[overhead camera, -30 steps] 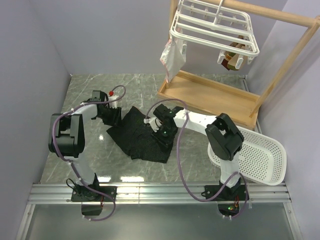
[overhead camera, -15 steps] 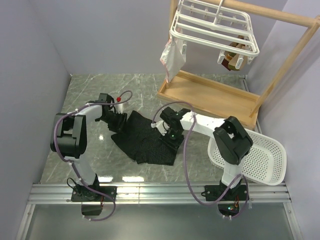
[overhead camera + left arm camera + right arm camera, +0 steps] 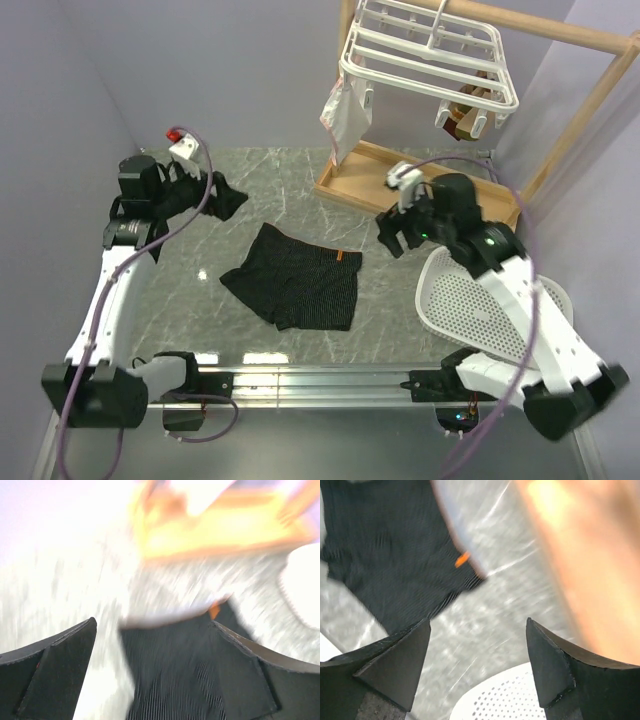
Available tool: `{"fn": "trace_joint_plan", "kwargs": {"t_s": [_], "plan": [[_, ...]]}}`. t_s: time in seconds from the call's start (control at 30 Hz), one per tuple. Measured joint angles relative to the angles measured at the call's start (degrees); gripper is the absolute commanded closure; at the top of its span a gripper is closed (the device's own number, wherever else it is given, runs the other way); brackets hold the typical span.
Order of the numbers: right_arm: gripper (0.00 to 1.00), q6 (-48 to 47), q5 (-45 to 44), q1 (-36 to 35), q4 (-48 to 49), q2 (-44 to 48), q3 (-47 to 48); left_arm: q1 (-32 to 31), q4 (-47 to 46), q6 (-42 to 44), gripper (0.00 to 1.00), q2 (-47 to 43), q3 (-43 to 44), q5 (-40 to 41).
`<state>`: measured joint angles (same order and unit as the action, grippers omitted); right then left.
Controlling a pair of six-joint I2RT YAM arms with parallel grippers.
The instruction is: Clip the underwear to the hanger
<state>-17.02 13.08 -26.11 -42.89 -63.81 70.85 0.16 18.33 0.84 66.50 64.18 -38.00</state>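
Plainly, the underwear [image 3: 295,285] is not on any clip: it lies spread flat on the marble table [image 3: 175,300], between the two arms, with its waistband toward the far side and a small orange tag on that edge. The left gripper [image 3: 230,200] hangs above the table to the left of the cloth, and the right gripper [image 3: 392,238] is to its right, near the front lip of the wooden frame [image 3: 420,195]. Each wrist camera shows its own fingers [image 3: 55,670] spread wide with nothing held in the gap, so both tools are released and carry nothing. The hanger [image 3: 430,55] is suspended high from the frame's rail, well apart from the garment. A whitish pouch [image 3: 345,115] dangles from its near left corner and a brown item [image 3: 462,118] from its right side, which seems to leave the middle clips free, though they are too small to tell for sure. Laid out flat like this, the waistband is exposed and easy to pinch at both ends, one end per arm. I judge that the lift to the rack has not begun. The white basket [image 3: 520,330] sits under the right arm and plays no part here.
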Motion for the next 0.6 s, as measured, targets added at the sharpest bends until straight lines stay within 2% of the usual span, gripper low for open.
{"fn": "trace_joint_plan", "kwargs": {"t_s": [0.07, 0.13, 0.2, 0.37, 0.53, 0.6], "plan": [[0.14, 0.9, 0.0, 1.2, 2.0, 4.8, 0.1, -4.2, -4.5, -1.4, 0.01, -1.9, 2.2, -0.7], [0.08, 2.9, 0.0, 1.7, 4.7, 8.6, 0.1, -9.5, -9.4, -2.4, 0.01, -2.2, 3.8, -0.8], [0.05, 5.0, 0.0, 1.8, 7.3, 10.6, 0.1, -15.0, -14.3, -2.8, 0.01, -1.3, 4.1, 0.3], [0.06, 13.1, -2.8, 2.5, 17.2, 13.5, -1.6, -24.4, -25.1, -2.7, 0.01, 3.6, 4.0, 4.6], [0.10, 20.7, -8.1, 2.8, 29.5, 16.0, -7.3, -29.8, -35.2, 0.6, 0.01, 10.4, 5.8, 9.5], [0.13, 23.1, -9.1, 2.8, 35.1, 17.0, -9.9, -31.6, -39.7, 2.1, 0.04, 12.6, 5.9, 11.0]]}}
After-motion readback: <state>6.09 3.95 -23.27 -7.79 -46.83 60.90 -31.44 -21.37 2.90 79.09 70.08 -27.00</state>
